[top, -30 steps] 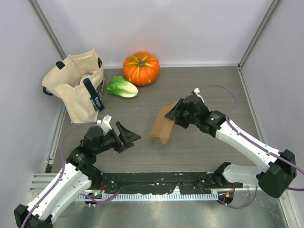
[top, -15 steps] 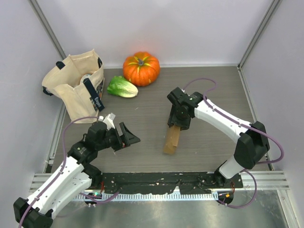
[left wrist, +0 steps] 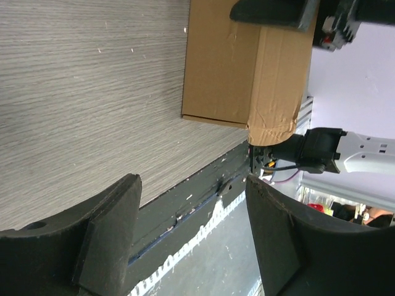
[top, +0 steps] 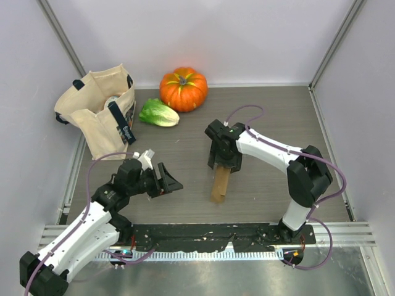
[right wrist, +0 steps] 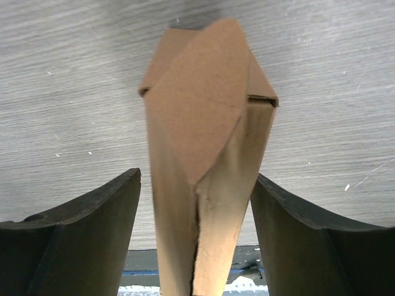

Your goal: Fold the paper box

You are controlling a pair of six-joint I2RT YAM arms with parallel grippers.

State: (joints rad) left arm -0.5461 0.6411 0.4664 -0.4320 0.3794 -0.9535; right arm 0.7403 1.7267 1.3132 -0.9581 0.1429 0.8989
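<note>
Tan cardboard box (top: 221,182) stands on a narrow edge near the middle of the table (top: 271,111), partly flattened, with one flap bulging. We see the right gripper (top: 223,165) above it, jaws set wide astride its upper end but not pinching its sides. The left gripper (top: 171,182) hovers near, to the box's left, jaws wide apart and empty. We judge that a tight squeeze could buckle the thin card or crease it wrongly. The box could also tip or slide, since only one edge meets the table. A second ago the box leaned broadside. Now it is upright and nearer the arm bases, the right arm has swung leftward, and the left gripper has barely moved.
</note>
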